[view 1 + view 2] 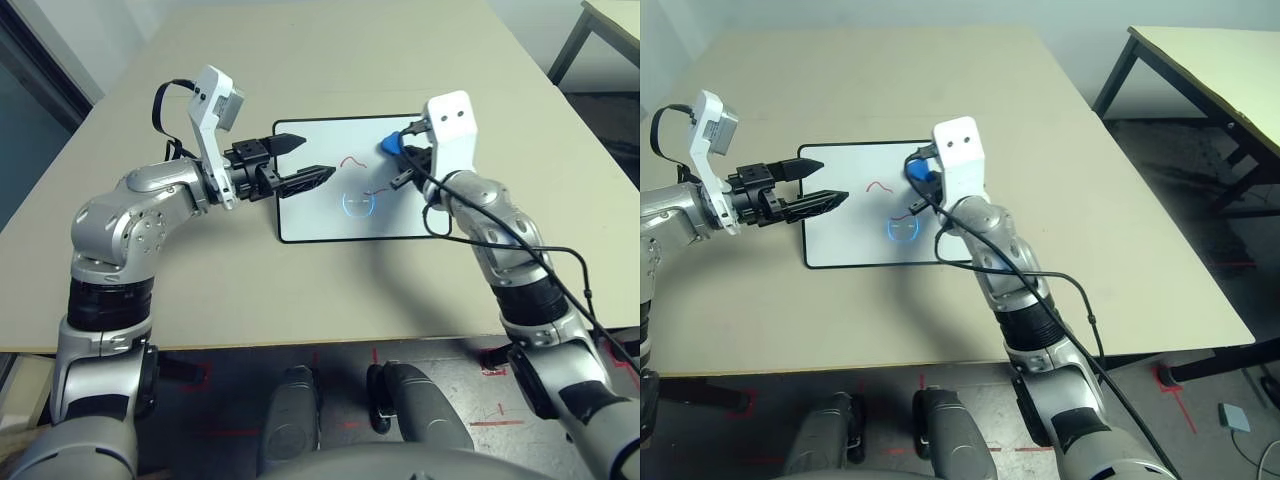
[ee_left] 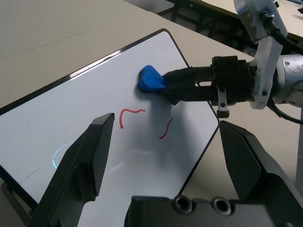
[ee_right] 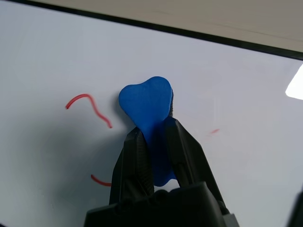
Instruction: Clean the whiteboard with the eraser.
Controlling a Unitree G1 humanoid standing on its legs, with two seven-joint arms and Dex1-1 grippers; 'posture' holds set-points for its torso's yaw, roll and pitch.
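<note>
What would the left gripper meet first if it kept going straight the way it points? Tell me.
Likely the right gripper with the eraser; the left gripper hangs open over the whiteboard's edge. Depth unclear.

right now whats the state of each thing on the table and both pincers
whiteboard: flat on the table, red squiggles not yet wiped
eraser: clamped in the right pincer, over the board near the squiggles
right pincer: shut on the eraser
left pincer: open, holding nothing, above the board's left edge
</note>
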